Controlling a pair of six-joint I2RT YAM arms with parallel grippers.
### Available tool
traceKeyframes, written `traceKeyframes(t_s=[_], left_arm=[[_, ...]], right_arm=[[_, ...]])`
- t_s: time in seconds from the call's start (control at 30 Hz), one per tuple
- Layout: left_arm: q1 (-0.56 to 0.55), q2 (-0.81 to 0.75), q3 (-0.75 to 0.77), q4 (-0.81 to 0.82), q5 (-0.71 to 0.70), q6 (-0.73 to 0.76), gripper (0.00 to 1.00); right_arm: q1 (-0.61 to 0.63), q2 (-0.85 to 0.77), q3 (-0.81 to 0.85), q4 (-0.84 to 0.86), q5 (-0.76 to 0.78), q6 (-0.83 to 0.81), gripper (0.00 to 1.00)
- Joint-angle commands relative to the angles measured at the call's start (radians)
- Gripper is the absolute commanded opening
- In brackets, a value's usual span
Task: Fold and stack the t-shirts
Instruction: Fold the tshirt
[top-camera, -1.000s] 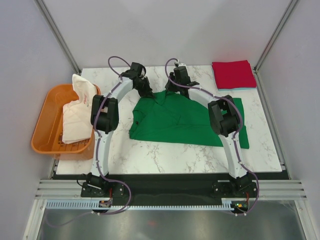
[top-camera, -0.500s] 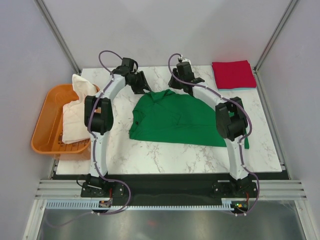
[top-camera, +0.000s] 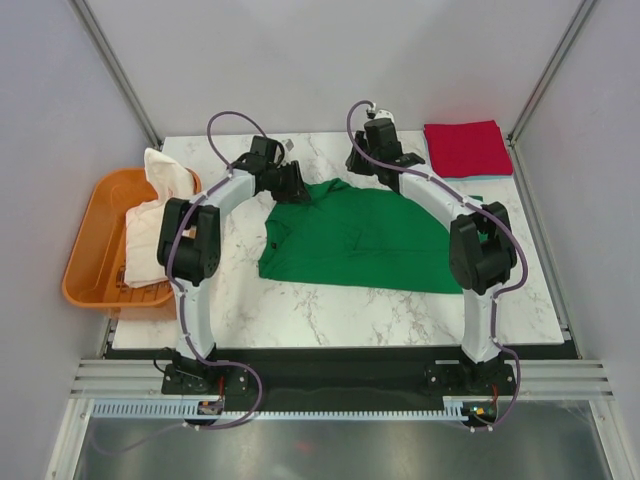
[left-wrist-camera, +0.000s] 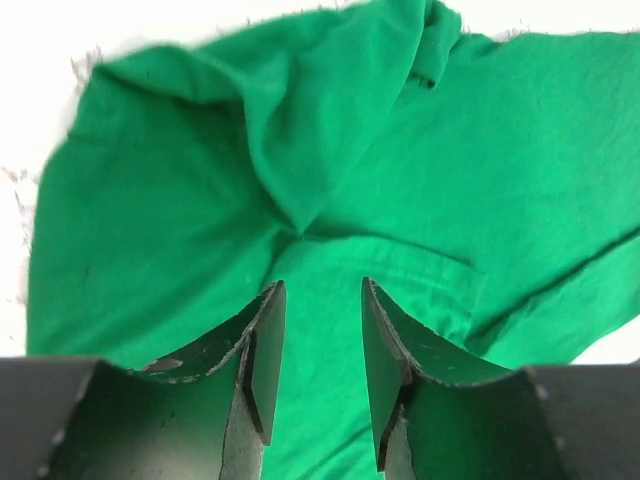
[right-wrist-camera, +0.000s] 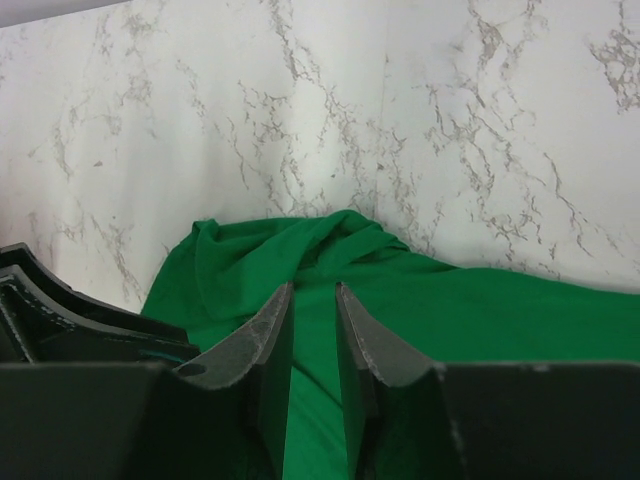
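A bright green t-shirt (top-camera: 360, 235) lies partly folded in the middle of the marble table. My left gripper (top-camera: 296, 188) hovers over its far left corner. In the left wrist view that gripper (left-wrist-camera: 322, 300) is open, with only rumpled green cloth (left-wrist-camera: 480, 150) below. My right gripper (top-camera: 362, 165) stands at the shirt's far edge. In its wrist view the jaws (right-wrist-camera: 313, 295) stand narrowly open over the green cloth (right-wrist-camera: 480, 310), holding nothing. A folded red t-shirt (top-camera: 467, 148) rests on a pale blue one (top-camera: 480, 177) at the back right. The white t-shirt (top-camera: 155, 215) drapes over the tub.
The orange plastic tub (top-camera: 90, 260) sits off the table's left edge. Bare marble (top-camera: 330, 315) runs along the front of the table. Grey walls close in the back and both sides. The left gripper's black body (right-wrist-camera: 80, 320) shows in the right wrist view.
My left gripper has opened and let go of the green shirt's far left corner, which now lies rumpled on the table. My right arm has drawn back toward the far right.
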Motion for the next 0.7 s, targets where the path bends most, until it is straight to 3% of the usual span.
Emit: traceKeyframes(t_s=[0.0,0.1,0.13,0.2,0.67], left_arm=[[-0.008,0.022,0.025,0.084,-0.031,0.089,0.44],[-0.006,0.054,0.066,0.084,-0.035,0.1,0.42],[-0.006,0.063,0.077,0.084,-0.044,0.101,0.34],[-0.006,0.088,0.1,0.084,-0.037,0.112,0.3],[-0.032,0.155,0.141,0.094,-0.055,0.164,0.41]], right_arm=[[-0.018,-0.052,-0.015,-0.009,0.008,-0.007,0.31],[-0.023,-0.053,-0.018,-0.01,0.005,-0.01,0.31],[-0.021,-0.053,-0.016,-0.01,0.005,-0.008,0.31],[-0.026,-0.052,-0.018,-0.012,0.004,-0.007,0.31],[-0.043,-0.024,-0.013,-0.01,-0.009,0.004,0.31]])
